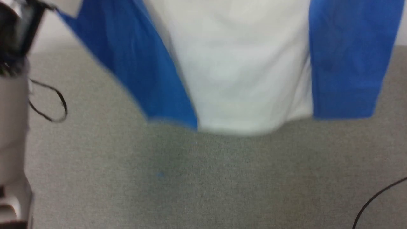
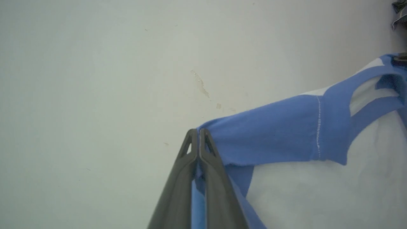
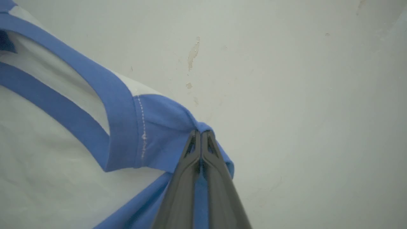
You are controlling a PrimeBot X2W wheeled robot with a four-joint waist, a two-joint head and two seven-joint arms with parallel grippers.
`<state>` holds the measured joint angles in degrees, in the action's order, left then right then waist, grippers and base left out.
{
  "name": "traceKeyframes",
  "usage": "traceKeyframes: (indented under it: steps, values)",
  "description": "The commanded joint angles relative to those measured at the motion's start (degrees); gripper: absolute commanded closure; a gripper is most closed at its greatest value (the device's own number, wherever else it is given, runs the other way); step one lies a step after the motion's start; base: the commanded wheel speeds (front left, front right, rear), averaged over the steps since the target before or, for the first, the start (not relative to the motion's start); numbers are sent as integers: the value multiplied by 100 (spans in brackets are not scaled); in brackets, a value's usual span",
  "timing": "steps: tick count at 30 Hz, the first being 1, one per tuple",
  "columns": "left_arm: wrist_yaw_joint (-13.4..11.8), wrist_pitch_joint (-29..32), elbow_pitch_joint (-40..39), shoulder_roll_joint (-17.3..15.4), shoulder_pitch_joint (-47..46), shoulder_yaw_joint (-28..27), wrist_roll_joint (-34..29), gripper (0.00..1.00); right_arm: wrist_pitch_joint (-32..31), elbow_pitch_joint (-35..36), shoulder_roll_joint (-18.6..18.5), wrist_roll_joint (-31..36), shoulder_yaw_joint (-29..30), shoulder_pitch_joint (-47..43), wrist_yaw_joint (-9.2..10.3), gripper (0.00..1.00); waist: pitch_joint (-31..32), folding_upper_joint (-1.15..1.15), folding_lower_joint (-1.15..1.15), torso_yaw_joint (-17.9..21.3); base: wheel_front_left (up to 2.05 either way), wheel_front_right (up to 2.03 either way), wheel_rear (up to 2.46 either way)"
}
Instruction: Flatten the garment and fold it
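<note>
At tips: L pincer [image 2: 198, 132] clamped shut on blue shoulder of garment [image 2: 270, 136]; R pincer [image 3: 201, 133] likewise, opp. shoulder. Garment hangs spread btwn both, hem down over grey surface [image 1: 203, 184]. Prob. held up so its wt pulls it flat before laying.

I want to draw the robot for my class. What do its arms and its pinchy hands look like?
Both the left gripper and the right gripper have two long, dark grey fingers that narrow to a point, each with a small triangle hole near the tip. The left arm has a pale shell, a black part above, and a thin black cable looping beside it.
</note>
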<state>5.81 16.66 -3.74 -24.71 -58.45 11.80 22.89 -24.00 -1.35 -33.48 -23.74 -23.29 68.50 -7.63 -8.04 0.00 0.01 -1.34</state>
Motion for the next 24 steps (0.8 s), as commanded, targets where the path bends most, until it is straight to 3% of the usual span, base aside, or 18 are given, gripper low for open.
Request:
traceKeyframes:
  steps: [1,9,14,19,24]
  values:
    - [42,-45,240,-85,-348,-13,27,100,187,-309,1,99,-116,401,14,100,-785,0,-1,87,0,0,0]
    - [130,-467,1710,-157,-1930,211,-80,100,1290,-2002,326,661,-736,2093,14,100,-1960,0,-1,263,0,0,0]
    - [147,-1080,2675,-45,-2947,355,-228,100,2049,-3096,791,1013,-682,2908,14,100,-2489,0,-1,338,0,0,0]
    - [154,-1927,3446,79,-3300,619,-500,100,2620,-3837,1285,1106,-743,2987,14,100,-2628,0,-1,338,0,0,0]
    - [164,-2409,3922,271,-2918,1044,-406,100,2936,-4225,1533,924,-1048,2507,14,100,-2520,0,-1,216,0,0,0]
